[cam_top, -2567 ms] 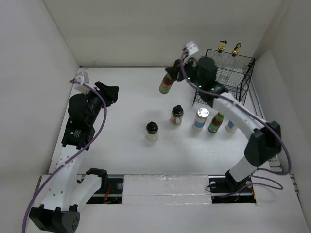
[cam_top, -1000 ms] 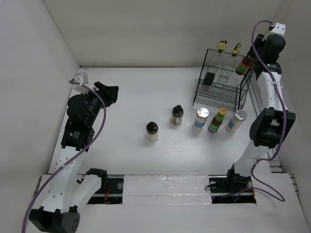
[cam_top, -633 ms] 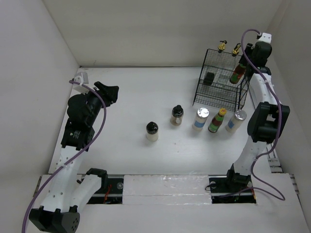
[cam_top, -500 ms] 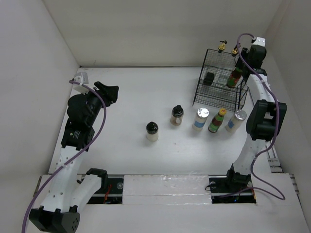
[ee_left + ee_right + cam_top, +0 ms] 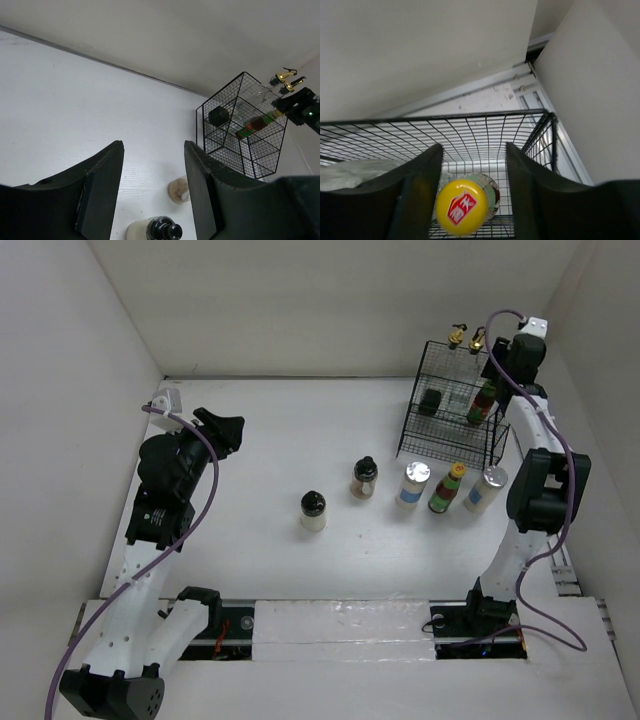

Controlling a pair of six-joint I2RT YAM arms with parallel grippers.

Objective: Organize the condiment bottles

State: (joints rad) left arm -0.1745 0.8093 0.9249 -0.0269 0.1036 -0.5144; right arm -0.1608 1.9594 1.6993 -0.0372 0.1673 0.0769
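Note:
My right gripper [image 5: 500, 375] hangs over the black wire basket [image 5: 505, 430], open. Between its fingers a yellow-capped red/green-labelled sauce bottle [image 5: 462, 206] sits inside the basket [image 5: 485, 131], close to the left finger, with a gap to the right one; it also shows tilted in the top view [image 5: 485, 400]. The basket also holds a black-capped jar [image 5: 430, 402] and two gold-spouted glass bottles [image 5: 457, 337]. On the table stand two black-capped jars [image 5: 313, 510] [image 5: 364, 477], two white-capped shakers [image 5: 412, 483] [image 5: 481, 489] and a yellow-capped sauce [image 5: 446, 487]. My left gripper [image 5: 222, 428] is open and empty.
The basket stands in the back right corner, close to the right wall [image 5: 600, 360]. In the left wrist view the left gripper [image 5: 152, 185] frames one black-capped jar [image 5: 161, 230], another jar [image 5: 178, 189] and the basket [image 5: 220, 145] beyond.
My right arm carried the yellow-capped sauce bottle from the table's back middle over to the basket and lowered it inside. The left arm has not moved.

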